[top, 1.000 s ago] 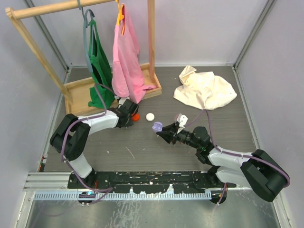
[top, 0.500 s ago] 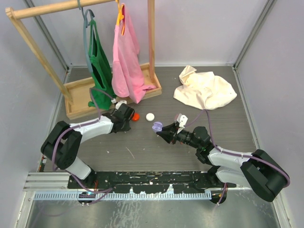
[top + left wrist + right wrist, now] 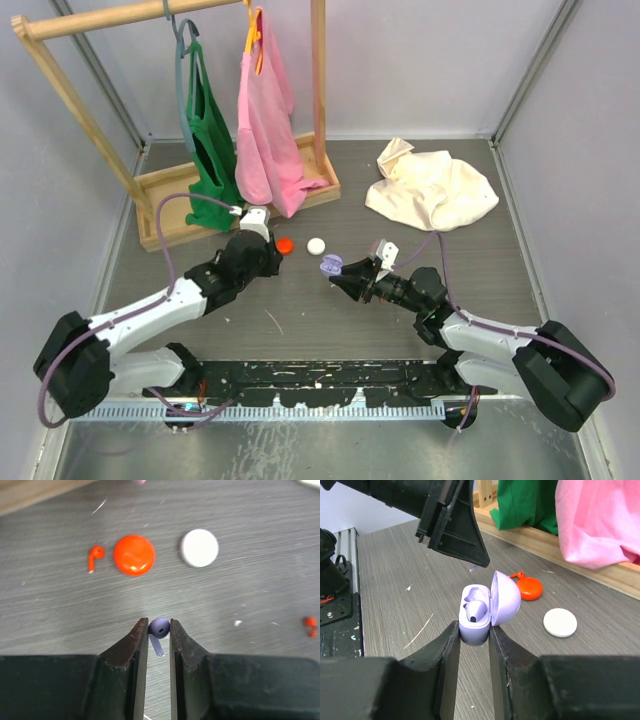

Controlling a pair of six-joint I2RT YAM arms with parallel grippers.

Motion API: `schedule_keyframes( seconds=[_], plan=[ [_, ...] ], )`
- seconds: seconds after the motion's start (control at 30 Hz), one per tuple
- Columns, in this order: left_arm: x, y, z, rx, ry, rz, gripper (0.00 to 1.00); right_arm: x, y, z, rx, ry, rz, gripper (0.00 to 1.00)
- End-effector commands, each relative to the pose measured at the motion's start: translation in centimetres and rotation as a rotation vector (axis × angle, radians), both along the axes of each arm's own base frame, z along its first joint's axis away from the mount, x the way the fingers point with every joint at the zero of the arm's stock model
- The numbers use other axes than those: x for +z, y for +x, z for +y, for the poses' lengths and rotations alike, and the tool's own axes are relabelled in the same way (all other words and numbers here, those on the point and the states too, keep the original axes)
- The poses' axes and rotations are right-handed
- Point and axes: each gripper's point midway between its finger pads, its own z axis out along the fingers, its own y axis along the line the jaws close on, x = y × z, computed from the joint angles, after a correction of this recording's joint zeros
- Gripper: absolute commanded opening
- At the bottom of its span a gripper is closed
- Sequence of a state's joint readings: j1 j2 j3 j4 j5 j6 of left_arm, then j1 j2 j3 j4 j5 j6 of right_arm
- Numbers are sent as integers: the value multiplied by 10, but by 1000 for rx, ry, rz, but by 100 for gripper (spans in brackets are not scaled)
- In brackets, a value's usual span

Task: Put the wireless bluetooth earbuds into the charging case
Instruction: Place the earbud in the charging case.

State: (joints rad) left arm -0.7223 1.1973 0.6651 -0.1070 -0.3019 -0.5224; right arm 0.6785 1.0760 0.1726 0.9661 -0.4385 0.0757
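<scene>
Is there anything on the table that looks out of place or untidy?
Two things. A cream cloth lies crumpled at the back right, unlike the pink top hung on the rack. One red earbud lies beside the red case; what looks like the other lies alone, well away from it.

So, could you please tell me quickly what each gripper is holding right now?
Left gripper: shut on the lilac earbud.
Right gripper: shut on the lilac charging case, whose lid is open.
</scene>
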Motion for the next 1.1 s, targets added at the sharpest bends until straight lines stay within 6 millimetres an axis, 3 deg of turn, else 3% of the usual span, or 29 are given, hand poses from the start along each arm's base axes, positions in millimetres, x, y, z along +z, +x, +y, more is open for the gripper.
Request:
schedule_keyframes(
  seconds=[0.0,0.33,0.63,0.87,1.07],
  plan=[
    [61,3,-28,-116,-125,-240,10,47,4,1,-8,95,-131,1],
    [125,-24,-62,-316,-304,-483,12,63,4,0,-10,129,-158,1],
    [166,-48,-90,-470,-430,-634,12,69,4,3,0,155,-160,1],
    [184,-59,-100,-527,-489,-687,13,73,5,4,-2,173,-145,1],
    [186,-64,-108,-560,-509,-698,13,77,5,6,7,190,-137,1]
  ],
)
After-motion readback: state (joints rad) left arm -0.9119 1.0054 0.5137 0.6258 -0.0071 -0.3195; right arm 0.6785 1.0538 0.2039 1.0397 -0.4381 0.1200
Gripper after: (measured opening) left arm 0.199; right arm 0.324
